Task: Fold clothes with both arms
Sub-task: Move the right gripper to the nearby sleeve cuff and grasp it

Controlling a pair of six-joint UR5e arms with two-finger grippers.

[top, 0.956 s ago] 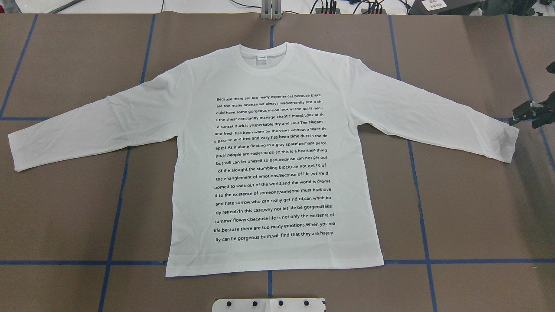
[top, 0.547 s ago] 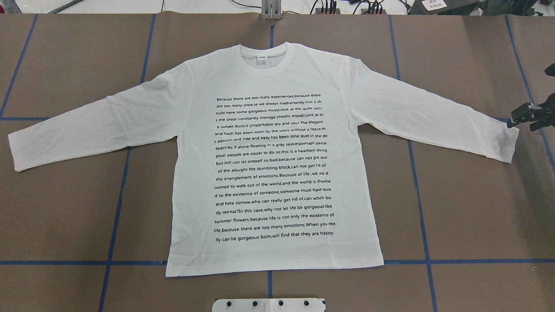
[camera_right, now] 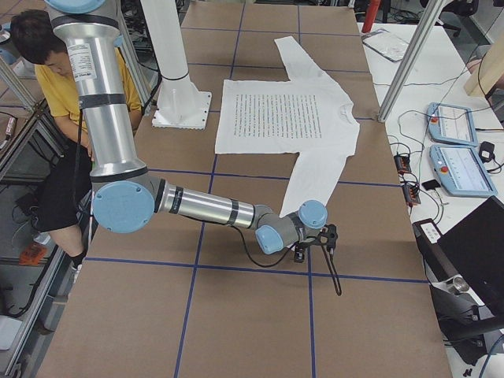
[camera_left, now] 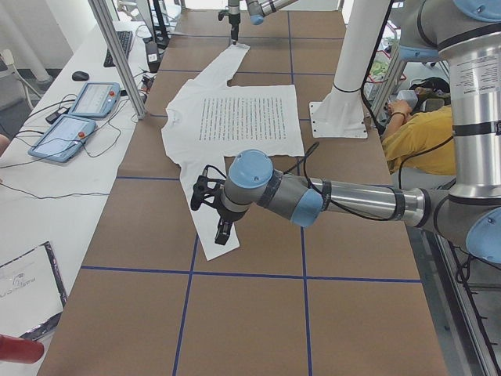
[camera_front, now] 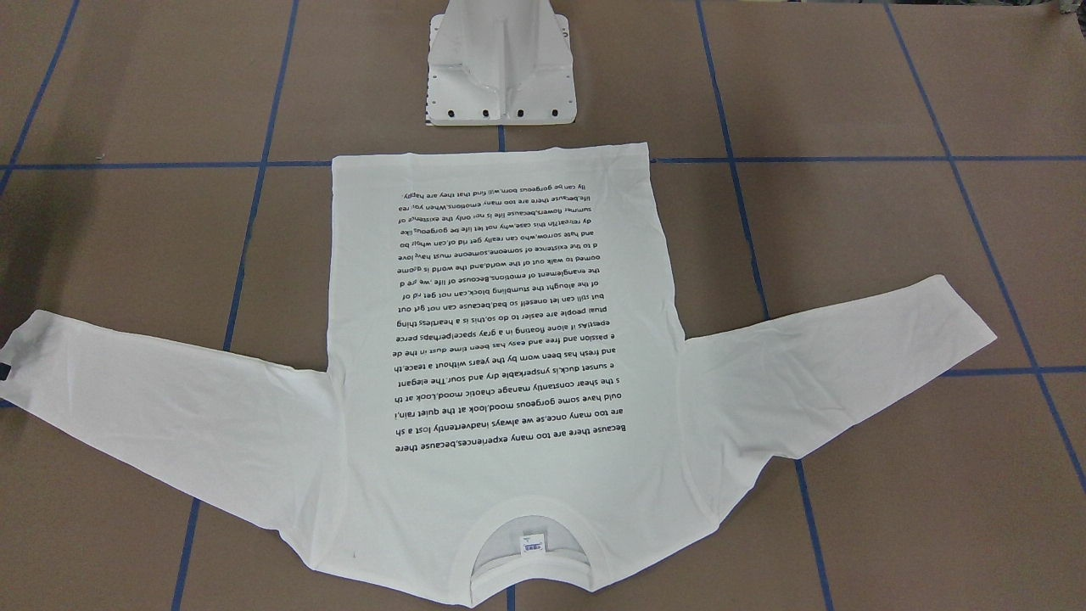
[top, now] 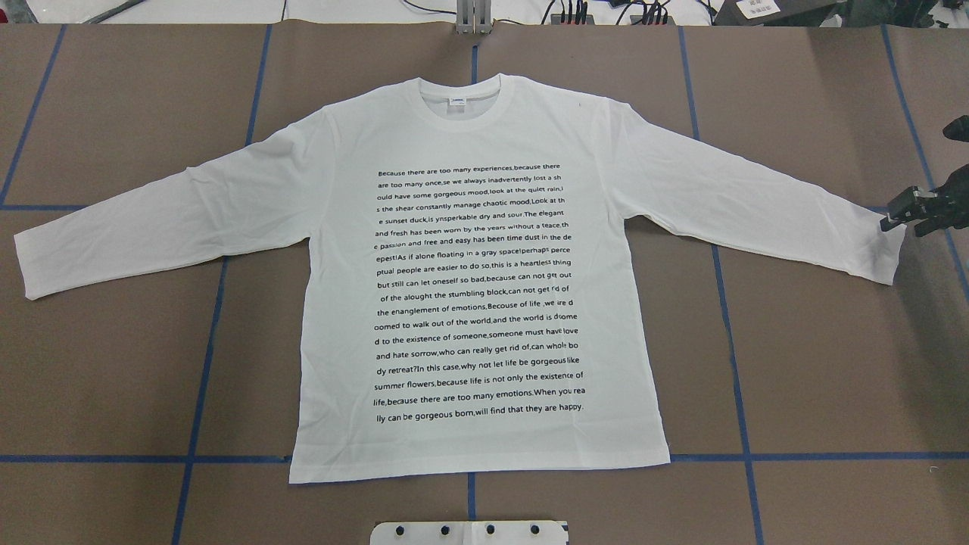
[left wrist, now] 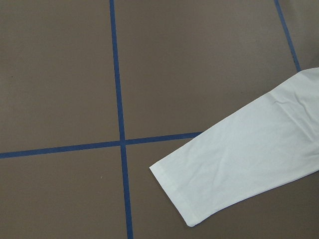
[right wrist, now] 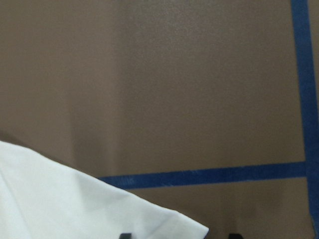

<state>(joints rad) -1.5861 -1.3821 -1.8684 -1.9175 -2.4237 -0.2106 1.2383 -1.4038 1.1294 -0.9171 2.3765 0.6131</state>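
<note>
The white long-sleeved T-shirt [top: 477, 288] lies flat, print side up, collar at the far side and both sleeves spread out. My right gripper [top: 892, 216] is low at the far corner of the right sleeve's cuff [top: 886, 253]. In the right wrist view its two fingertips [right wrist: 124, 235] stand apart, open, with the cuff corner [right wrist: 194, 230] between them. My left gripper [camera_left: 222, 232] hovers over the left sleeve's cuff [camera_left: 213, 244]. It shows only in the exterior left view, and it is open. The left wrist view shows that cuff [left wrist: 199, 194] from above.
The brown table is crossed by blue tape lines [top: 204, 378]. The white pedestal base [camera_front: 501, 68] stands just behind the shirt's hem. Tablets [camera_left: 78, 110] and cables lie on the side bench. A person in yellow [camera_right: 47, 71] sits behind the robot.
My right gripper has moved down and inward, from beside the right cuff to its far corner. The shirt has not moved.
</note>
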